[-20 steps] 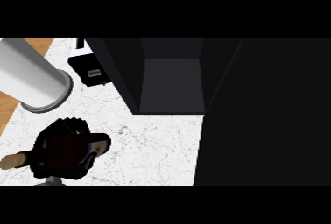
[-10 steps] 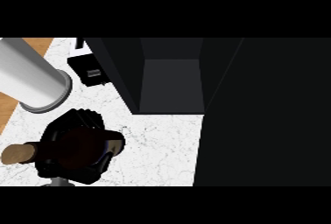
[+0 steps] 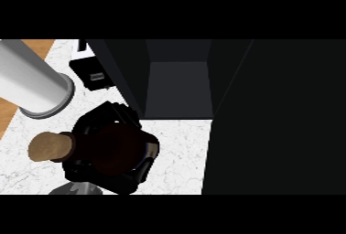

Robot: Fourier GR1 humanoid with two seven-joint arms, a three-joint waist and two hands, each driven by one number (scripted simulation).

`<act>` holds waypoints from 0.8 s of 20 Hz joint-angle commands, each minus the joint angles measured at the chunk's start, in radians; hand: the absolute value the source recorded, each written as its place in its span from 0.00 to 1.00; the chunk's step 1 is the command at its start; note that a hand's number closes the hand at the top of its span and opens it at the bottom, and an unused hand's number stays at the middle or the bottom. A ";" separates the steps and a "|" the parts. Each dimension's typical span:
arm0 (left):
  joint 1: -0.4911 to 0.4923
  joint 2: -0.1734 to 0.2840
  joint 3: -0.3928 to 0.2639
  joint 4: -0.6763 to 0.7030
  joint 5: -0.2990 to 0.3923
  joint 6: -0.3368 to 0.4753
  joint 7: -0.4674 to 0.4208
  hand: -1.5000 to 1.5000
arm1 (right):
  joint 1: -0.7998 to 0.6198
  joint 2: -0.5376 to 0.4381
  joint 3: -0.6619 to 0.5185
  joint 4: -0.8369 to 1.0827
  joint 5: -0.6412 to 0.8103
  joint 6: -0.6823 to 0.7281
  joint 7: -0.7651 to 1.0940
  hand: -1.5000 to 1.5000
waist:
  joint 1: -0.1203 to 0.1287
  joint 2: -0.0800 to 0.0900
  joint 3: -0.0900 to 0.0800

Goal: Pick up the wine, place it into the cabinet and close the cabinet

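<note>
Carrying the dark wine bottle with its tan cork (image 3: 49, 146), we have the black left hand (image 3: 111, 153) curled round its body, above the white marble counter (image 3: 177, 151). Ahead, the open dark cabinet (image 3: 179, 89): we keep the cork clear of its edge.

A white marbled counter (image 3: 179, 151) meets a strip of wooden floor (image 3: 39, 45) at upper left.

White marbled counter (image 3: 175, 151); grey cylinder (image 3: 30, 82) at left; small black box (image 3: 94, 75) beside it; wooden strip (image 3: 40, 45) beyond.
</note>
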 commanded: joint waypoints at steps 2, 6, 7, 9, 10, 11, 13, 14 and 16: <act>-0.079 -0.001 -0.108 -0.033 -0.022 0.164 0.075 1.00 | 0.087 0.002 -0.048 -0.078 -0.099 0.037 -0.056 0.00 | -0.001 0.000 0.001; -0.224 -0.001 -0.195 0.080 -0.013 0.335 0.083 1.00 | 0.006 -0.039 -0.115 -0.099 -0.175 0.034 0.046 0.00 | -0.007 0.001 0.000; -0.204 -0.001 -0.217 0.041 -0.039 0.341 0.094 1.00 | 0.084 0.005 -0.040 -0.101 -0.099 0.040 -0.023 0.00 | -0.004 0.000 0.000; -0.343 -0.001 -0.184 0.108 -0.039 0.392 0.133 1.00 | 0.080 -0.013 -0.060 -0.128 -0.139 0.039 0.034 0.00 | -0.010 0.000 0.001; -0.289 -0.001 -0.149 0.122 -0.023 0.323 0.087 1.00 | -0.001 -0.025 -0.098 -0.107 -0.154 0.021 0.064 0.00 | -0.002 0.001 0.000; -0.320 -0.001 -0.158 0.087 -0.054 0.380 0.150 1.00 | 0.064 -0.004 -0.052 -0.093 -0.098 0.044 -0.003 0.00 | -0.001 0.000 0.000; -0.321 -0.001 -0.155 0.184 -0.045 0.365 0.060 1.00 | 0.057 0.000 -0.045 -0.104 -0.091 0.039 0.004 0.00 | -0.003 0.001 0.000; -0.419 -0.001 -0.190 0.243 0.005 0.450 0.062 1.00 | -0.016 -0.018 -0.087 -0.093 -0.132 0.018 0.062 0.00 | -0.009 0.002 0.000; -0.416 -0.001 -0.204 0.243 0.008 0.472 0.072 1.00 | 0.029 0.012 -0.017 -0.130 -0.073 0.013 0.047 0.00 | -0.008 0.001 0.000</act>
